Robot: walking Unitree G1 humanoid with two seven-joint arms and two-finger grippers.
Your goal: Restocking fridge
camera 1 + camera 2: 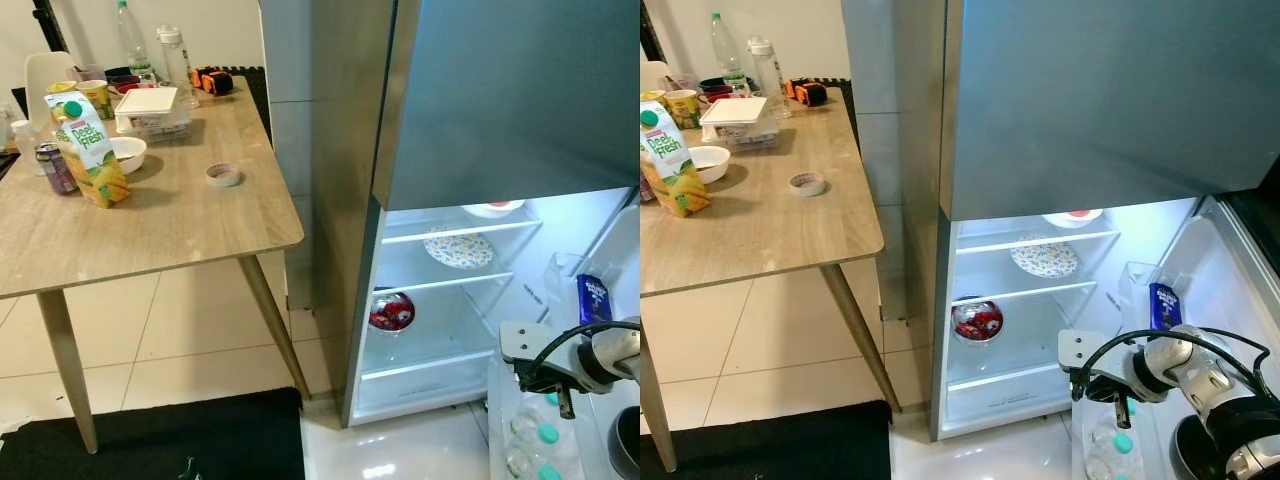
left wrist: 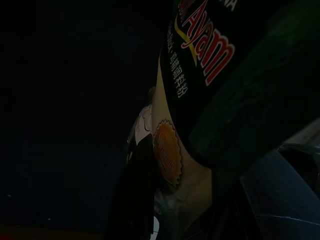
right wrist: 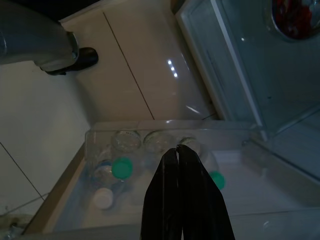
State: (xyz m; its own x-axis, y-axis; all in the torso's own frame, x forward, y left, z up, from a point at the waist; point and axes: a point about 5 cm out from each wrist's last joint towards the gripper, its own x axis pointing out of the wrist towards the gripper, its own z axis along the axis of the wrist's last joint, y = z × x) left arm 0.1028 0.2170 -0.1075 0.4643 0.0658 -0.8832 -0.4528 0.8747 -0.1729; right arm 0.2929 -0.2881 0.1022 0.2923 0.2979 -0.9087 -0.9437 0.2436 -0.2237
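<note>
Hovering my right gripper (image 3: 178, 150) over the fridge door's bottom rack (image 3: 90, 142), jaws pressed together on nothing, above the green-capped bottles (image 3: 121, 168). My left gripper (image 2: 200, 165) carries a dark, glossy "Ayam" packet (image 2: 210, 55), soft and slippery I'd judge, best pinched on a flat face. At ten o'clock, the juice carton (image 1: 92, 150) waits on the surface (image 1: 180, 230), light but crushable.
</note>
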